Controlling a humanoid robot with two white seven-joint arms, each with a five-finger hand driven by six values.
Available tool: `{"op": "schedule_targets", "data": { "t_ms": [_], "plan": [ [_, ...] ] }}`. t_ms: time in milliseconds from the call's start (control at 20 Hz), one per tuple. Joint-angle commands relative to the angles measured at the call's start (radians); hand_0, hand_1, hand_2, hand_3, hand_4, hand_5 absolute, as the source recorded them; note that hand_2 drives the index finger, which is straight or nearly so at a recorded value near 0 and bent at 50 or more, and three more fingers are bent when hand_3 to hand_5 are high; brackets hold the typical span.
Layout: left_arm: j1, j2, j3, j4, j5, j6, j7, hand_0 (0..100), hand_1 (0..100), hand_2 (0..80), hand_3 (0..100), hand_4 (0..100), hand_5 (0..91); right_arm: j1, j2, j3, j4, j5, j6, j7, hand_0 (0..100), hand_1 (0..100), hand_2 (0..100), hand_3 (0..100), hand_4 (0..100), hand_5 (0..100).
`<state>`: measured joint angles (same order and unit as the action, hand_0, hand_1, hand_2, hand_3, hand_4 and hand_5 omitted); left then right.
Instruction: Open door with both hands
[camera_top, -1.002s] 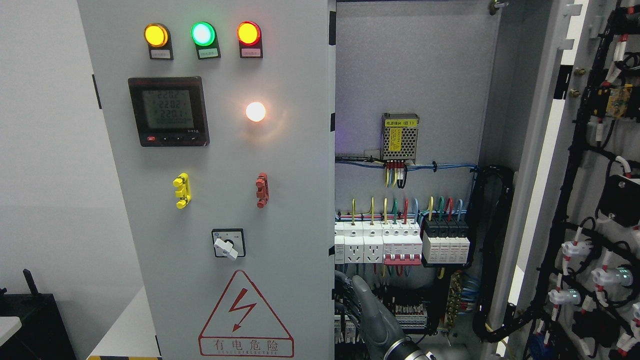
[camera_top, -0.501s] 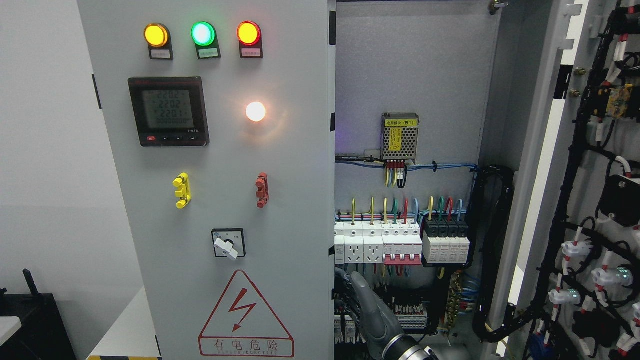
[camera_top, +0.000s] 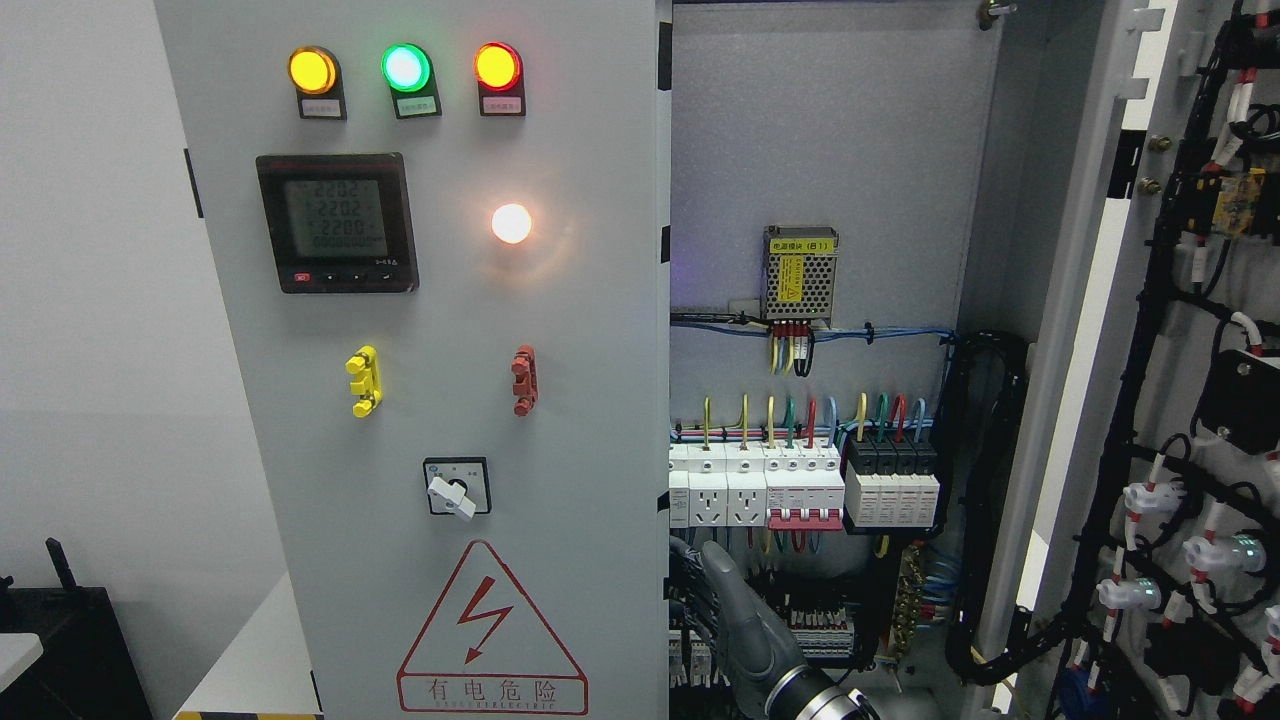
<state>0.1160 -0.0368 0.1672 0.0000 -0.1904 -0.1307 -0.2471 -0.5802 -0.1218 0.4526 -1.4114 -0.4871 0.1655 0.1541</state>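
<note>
grey right hand (camera_top: 735, 615) raised (fingers upward), beside left door (camera_top: 440, 360)

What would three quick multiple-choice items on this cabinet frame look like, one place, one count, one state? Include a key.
1. Where does the dark grey robot hand show?
A. On the white rotary selector switch
B. At the inner edge of the left grey cabinet door, low down
C. On the swung-out right door

2. How many round lamps are lit on the left grey cabinet door?
A. Two
B. Three
C. Four

3. What state is the right grey cabinet door?
A. Swung open, wiring side showing
B. Shut flush
C. Removed

Key:
1 B, the hand rises from the bottom edge, right of the middle, against that door's inner edge, in front of the low terminal rows.
2 C, amber, green and red lamps in the top row, plus one white lamp below.
3 A, the cabinet interior with its white breaker row is exposed.
</note>
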Motion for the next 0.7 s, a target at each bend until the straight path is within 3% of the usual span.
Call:
{"op": "schedule_targets", "data": {
  "t_ms": [0,651],
  "plan": [
    [-0.001,0.0,0.0,0.034,0.0,0.0,0.0,0,0,0.0,0,3,0.0,-0.004,-0.016,0.008,0.011,-0.008,0.0,0.012,0,0,0,0,0,0],
    [-0.001,0.0,0.0,0.034,0.0,0.0,0.0,0,0,0.0,0,3,0.0,-0.026,-0.018,0.006,0.035,-0.01,-0.001,0.024,0,0,0,0,0,0]
  ]
}}
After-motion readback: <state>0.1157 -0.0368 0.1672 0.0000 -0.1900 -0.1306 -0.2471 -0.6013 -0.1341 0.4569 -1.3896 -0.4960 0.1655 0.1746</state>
